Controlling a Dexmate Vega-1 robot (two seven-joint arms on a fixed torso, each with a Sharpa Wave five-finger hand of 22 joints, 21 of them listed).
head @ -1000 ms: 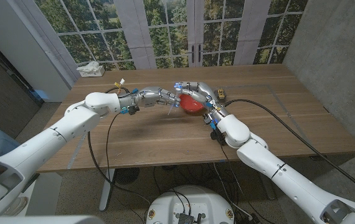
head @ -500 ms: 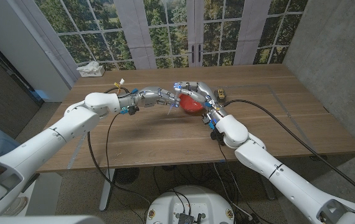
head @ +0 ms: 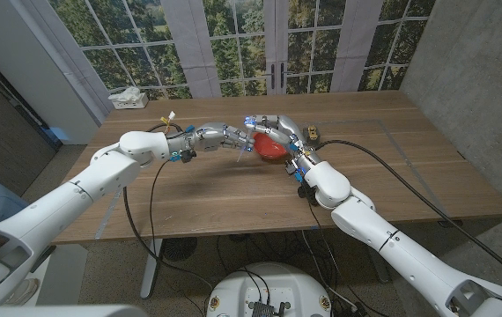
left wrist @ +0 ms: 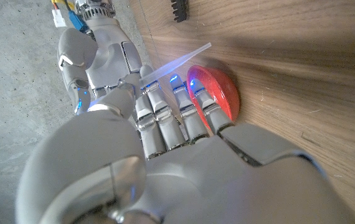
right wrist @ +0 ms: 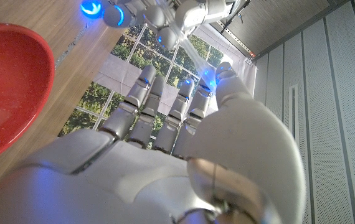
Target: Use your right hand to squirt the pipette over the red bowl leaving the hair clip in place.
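Observation:
The red bowl [head: 271,150] [left wrist: 218,93] [right wrist: 3,81] stands at the table's middle. My left hand [head: 229,136] [left wrist: 165,155] reaches to the bowl's left side, its fingertips at the rim. My right hand [head: 279,126] [right wrist: 165,155] arches over the bowl's far side, fingers toward the left hand's. A clear pipette [left wrist: 177,59] slants over the bowl's edge, one end tucked where the two hands meet; which hand grips it I cannot tell. The black hair clip [left wrist: 179,7] lies on the wood beyond the bowl in my left wrist view.
The wooden table [head: 216,194] has a tissue box [head: 128,99] at its far left corner. A black cable [head: 383,158] trails over the right half. A small white and yellow item [head: 170,116] lies behind my left forearm.

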